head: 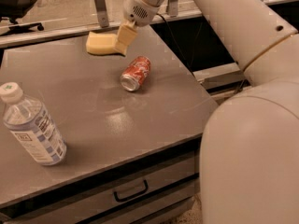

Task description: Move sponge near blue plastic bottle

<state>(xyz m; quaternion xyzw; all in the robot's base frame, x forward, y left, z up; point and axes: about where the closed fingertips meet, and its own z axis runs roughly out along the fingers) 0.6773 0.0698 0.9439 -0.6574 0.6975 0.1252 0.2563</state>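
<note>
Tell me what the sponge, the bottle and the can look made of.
Sponge: pale, matte, likely soft foam, rounded edges. Blue plastic bottle: clear glossy plastic, see-through. Can: shiny printed metal, probably aluminium. The gripper is at the sponge's right end.

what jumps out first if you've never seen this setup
The big white robot arm fills the right side, its end effector at the pale yellow sponge by the far edge of the table. A red soda can lies on its side mid-table; the blue plastic bottle is at the front left.

Gray table (70,78) w/ drawer (133,190) (chair (18,3) behind)
</note>
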